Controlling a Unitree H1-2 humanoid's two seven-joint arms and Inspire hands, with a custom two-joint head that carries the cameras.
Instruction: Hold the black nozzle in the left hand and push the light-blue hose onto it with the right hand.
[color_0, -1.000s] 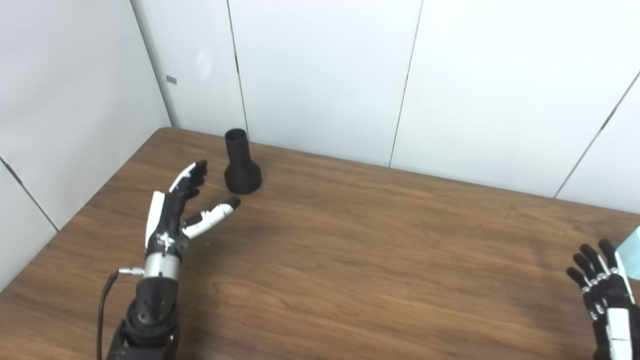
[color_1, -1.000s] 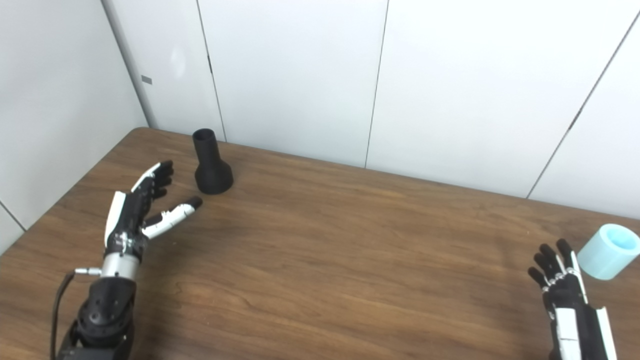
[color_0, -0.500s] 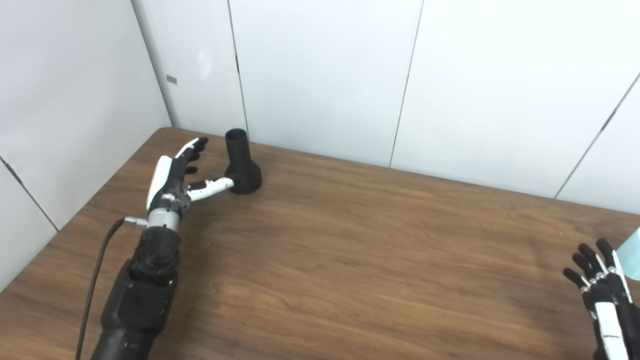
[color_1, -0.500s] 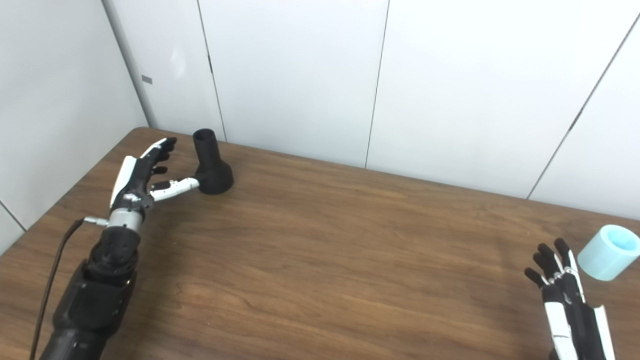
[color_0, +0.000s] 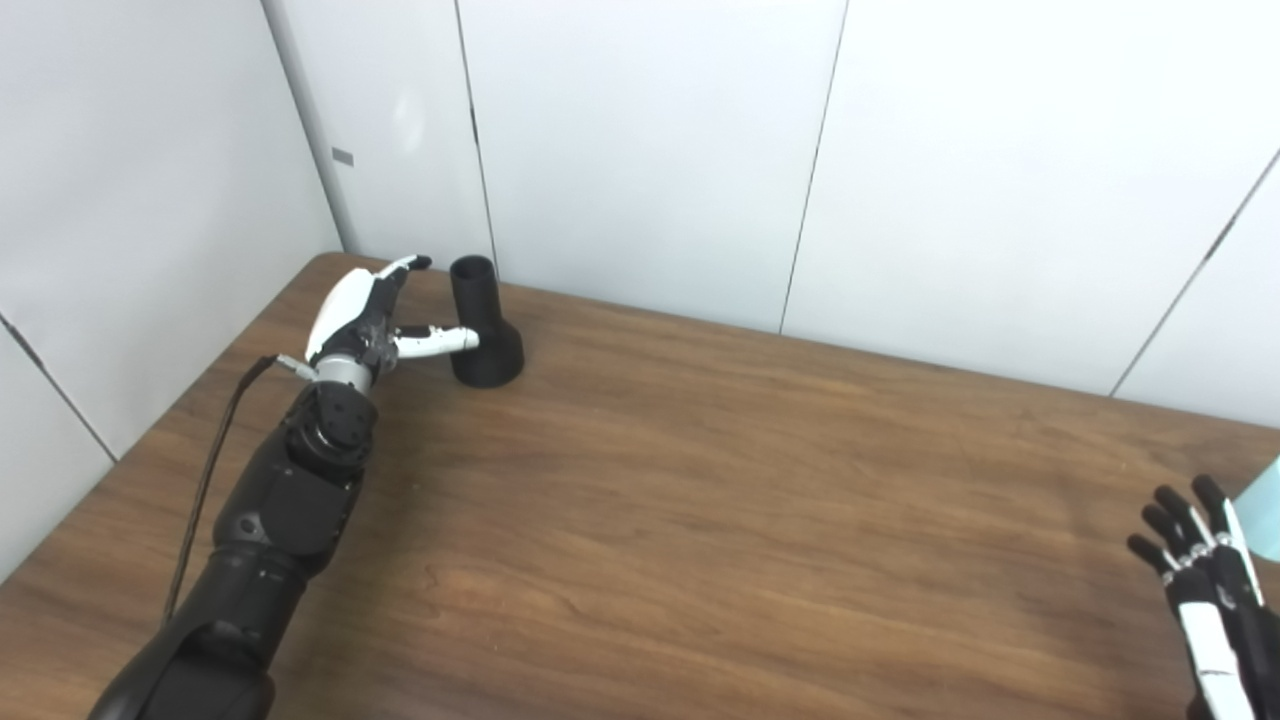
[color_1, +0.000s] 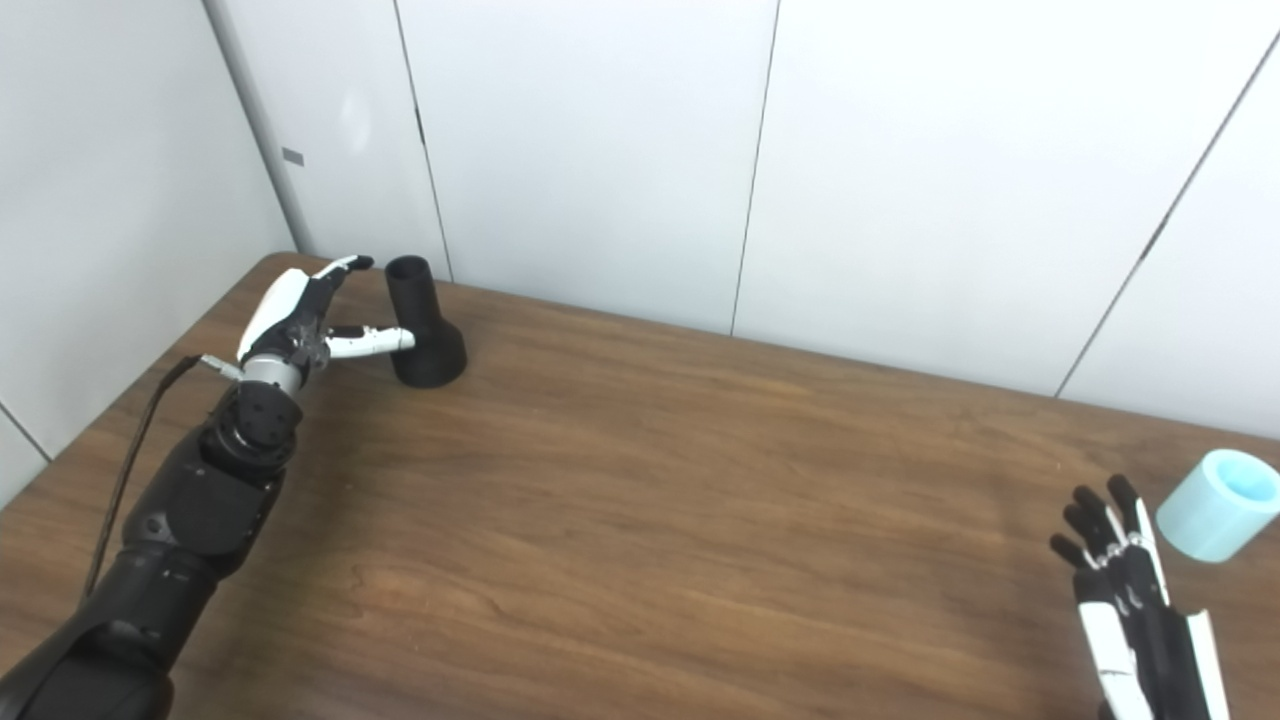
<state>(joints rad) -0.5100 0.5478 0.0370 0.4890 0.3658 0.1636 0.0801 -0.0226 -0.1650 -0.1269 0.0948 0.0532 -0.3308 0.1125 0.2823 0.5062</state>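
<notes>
The black nozzle (color_0: 483, 327) stands upright near the table's far left corner, narrow neck up and flared base down. My left hand (color_0: 372, 313) is open just to its left, thumb stretched across the front of the nozzle's neck and fingers raised behind, not closed around it. The light-blue hose (color_1: 1217, 503) is a short tube standing at the table's right edge; in the left eye view only a sliver of it shows. My right hand (color_1: 1120, 565) is open at the bottom right, fingers spread, a short way left of the hose and apart from it.
The brown wooden table (color_0: 700, 500) runs up to white wall panels (color_0: 640, 150) close behind the nozzle and along the left side. A black cable (color_0: 215, 450) hangs along my left forearm.
My left hand has reached forward and down to the nozzle, its thumb now against the neck. The right hand has barely shifted. The nozzle and hose stayed put.
</notes>
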